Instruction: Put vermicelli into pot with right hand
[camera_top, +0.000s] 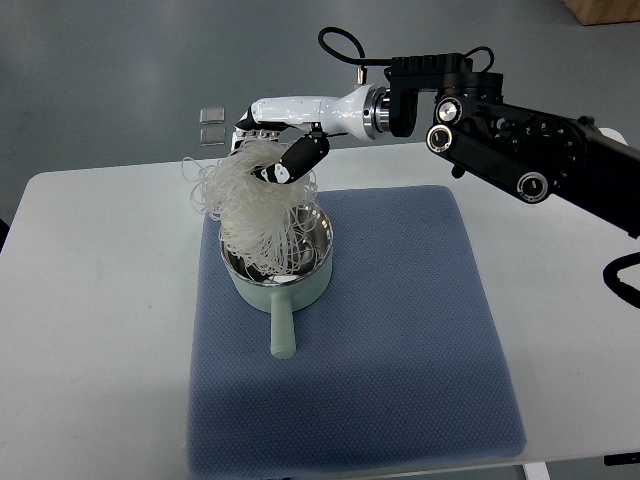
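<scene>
A tangled bundle of white vermicelli (245, 205) hangs from my right hand (272, 152), whose fingers are curled around its top. The strands droop into a pale green pot (277, 262) with a shiny metal inside and a short handle (282, 330) pointing toward the near edge. Some loops spill over the pot's left rim. The pot stands on a blue-grey mat (400, 330). My right arm (500, 130) reaches in from the right edge, above and behind the pot. My left hand does not show.
The mat lies on a white table (100, 300). Two small square tiles (211, 125) lie on the grey floor beyond the table's far edge. A brown box corner (605, 10) shows at the top right.
</scene>
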